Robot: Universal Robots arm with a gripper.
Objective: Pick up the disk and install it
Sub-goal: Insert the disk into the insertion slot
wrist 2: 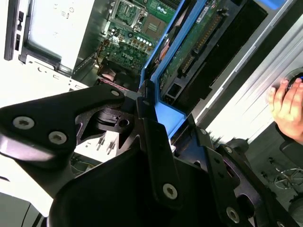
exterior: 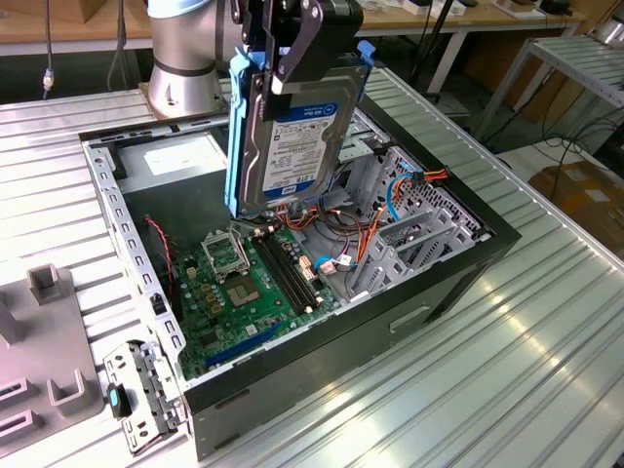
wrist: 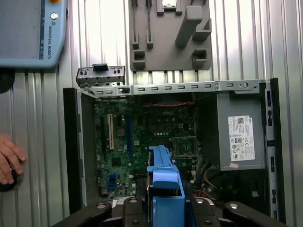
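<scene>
Hanging over the open computer case (exterior: 125, 226), the disk (exterior: 292, 136) stands on its end in the exterior view, with its label facing out. The gripper (exterior: 286, 60) is clamped tight on the disk's top end. The low end is well above the green board (exterior: 239, 297) and a bunch of wires (exterior: 359, 242). The metal cage (exterior: 414, 229) sits on the exterior view's right. I think the low corner could bump the board or catch a wire if it goes down wrong.

In the second wrist view, the gripper (wrist 2: 152, 124) pinches the disk (wrist 2: 189, 49) by its flat faces. Only one end is held, so the long disk could tip or slip if it hits something. A person's hand (wrist 2: 288, 106) rests on the table, outside the case. It could get bumped if the arm swings that way.

In the first wrist view, the disk (wrist: 163, 182) sticks out over the green board (wrist: 123, 151), beside the grey power box (wrist: 239, 139). The person's hand (wrist: 8, 161) is well apart from the case (wrist: 72, 142) here. The disk could scrape the case wall if it is not lined up.
</scene>
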